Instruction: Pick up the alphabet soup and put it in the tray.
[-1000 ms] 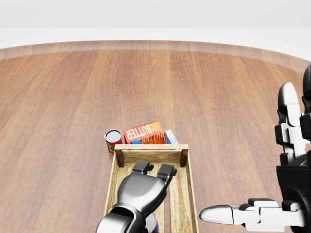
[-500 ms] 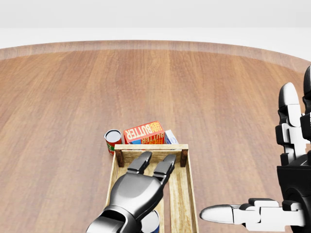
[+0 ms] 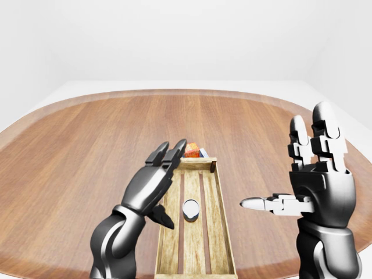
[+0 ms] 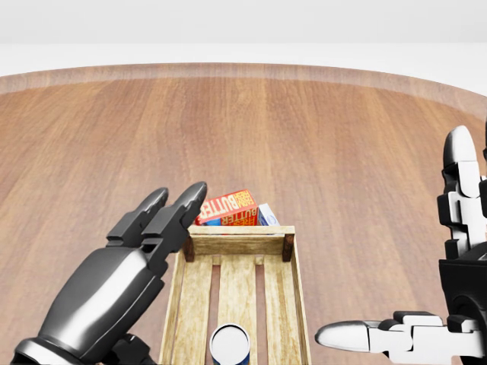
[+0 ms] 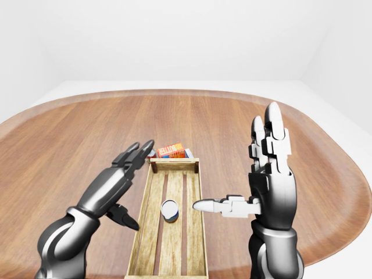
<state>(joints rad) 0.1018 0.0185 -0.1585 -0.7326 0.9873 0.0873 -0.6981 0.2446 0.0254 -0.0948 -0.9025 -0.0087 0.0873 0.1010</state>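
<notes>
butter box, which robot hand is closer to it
Left. The left robot hand has its fingertips right beside the butter box, at that box's left in the head view. The right robot hand stands far off at that view's right edge, beyond the tray.

The left robot hand [image 4: 125, 266] is now clear of the wooden tray [image 4: 293, 304], displaced toward the left of the head view, fingers extended and spread. A blue-and-white can [image 4: 230, 344] is now fully exposed, standing upright on the tray slats near the bottom edge. The red can beside the butter box [image 4: 228, 207] is now hidden behind the left robot hand's fingers.
</notes>
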